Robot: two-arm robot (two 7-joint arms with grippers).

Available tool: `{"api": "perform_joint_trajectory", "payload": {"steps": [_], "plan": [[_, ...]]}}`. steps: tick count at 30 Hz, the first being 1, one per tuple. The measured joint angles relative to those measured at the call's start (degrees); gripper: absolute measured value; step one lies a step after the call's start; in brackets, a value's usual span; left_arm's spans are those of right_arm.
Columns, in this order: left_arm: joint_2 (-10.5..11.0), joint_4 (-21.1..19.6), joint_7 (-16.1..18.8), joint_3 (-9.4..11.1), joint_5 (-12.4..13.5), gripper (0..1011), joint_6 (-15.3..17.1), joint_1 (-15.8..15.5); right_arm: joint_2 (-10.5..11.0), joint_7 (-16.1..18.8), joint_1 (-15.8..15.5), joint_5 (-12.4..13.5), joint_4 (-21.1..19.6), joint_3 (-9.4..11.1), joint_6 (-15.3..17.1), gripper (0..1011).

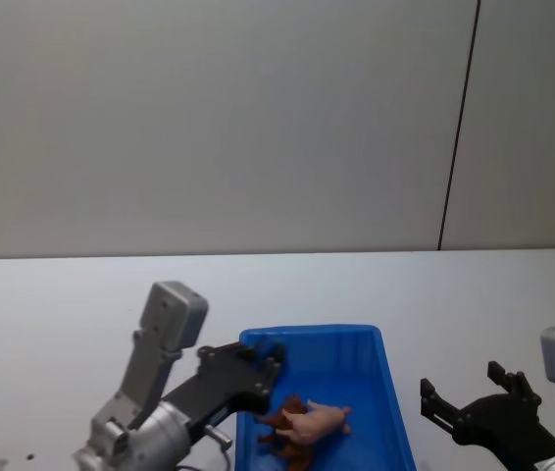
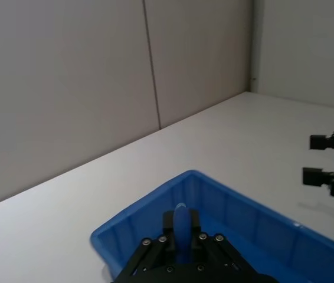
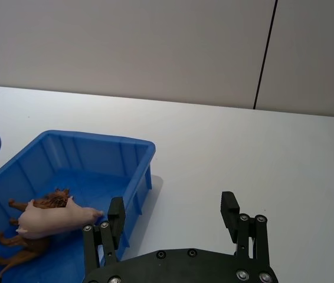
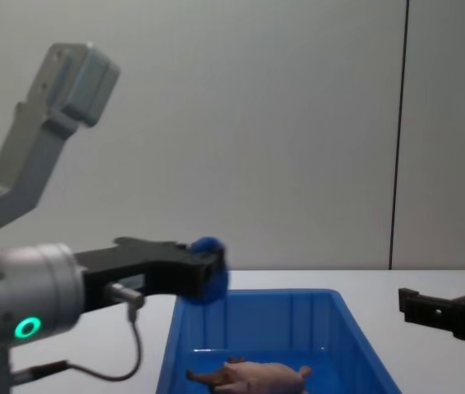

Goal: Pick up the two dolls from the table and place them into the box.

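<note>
A blue doll (image 4: 209,246) with a round head is pinched in my left gripper (image 4: 208,275), which is shut on it above the left rim of the blue box (image 4: 257,316). In the left wrist view the blue doll (image 2: 180,227) sits between the black fingers over the box (image 2: 149,203). Inside the box (image 1: 307,333) a pale pink doll (image 1: 317,422) lies across a reddish-brown doll (image 1: 279,439). My right gripper (image 1: 476,394) hovers open over the table just right of the box, holding nothing.
The white table (image 1: 62,314) runs back to a grey wall with a dark vertical seam (image 1: 459,128). Bare tabletop lies behind the box and on both sides of it.
</note>
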Motion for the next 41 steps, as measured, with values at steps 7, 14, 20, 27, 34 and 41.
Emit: {"api": "perform_joint_trajectory", "payload": {"steps": [7,14,20,27,34,41], "plan": [[-2.1,1.4,-2.8,1.0,0.3,312,-0.8,-1.8,0.0,0.0,0.0,0.0,0.0,0.0,0.0,1001],[-3.4,2.4,-4.2,1.6,0.6,565,-1.5,-2.8,0.0,0.0,0.0,0.0,0.0,0.0,0.0,1001],[-4.0,2.8,-5.0,1.9,0.7,746,-1.8,-3.3,0.0,0.0,0.0,0.0,0.0,0.0,0.0,1001],[-4.5,3.2,-5.4,2.1,0.7,941,-2.0,-3.7,0.0,0.0,0.0,0.0,0.0,0.0,0.0,1001],[-4.8,3.4,-5.7,2.3,0.8,1000,-2.1,-3.9,0.0,0.0,0.0,0.0,0.0,0.0,0.0,1001],[-4.9,3.5,-5.9,2.3,0.8,1001,-2.2,-4.0,0.0,0.0,0.0,0.0,0.0,0.0,0.0,1001]]}}
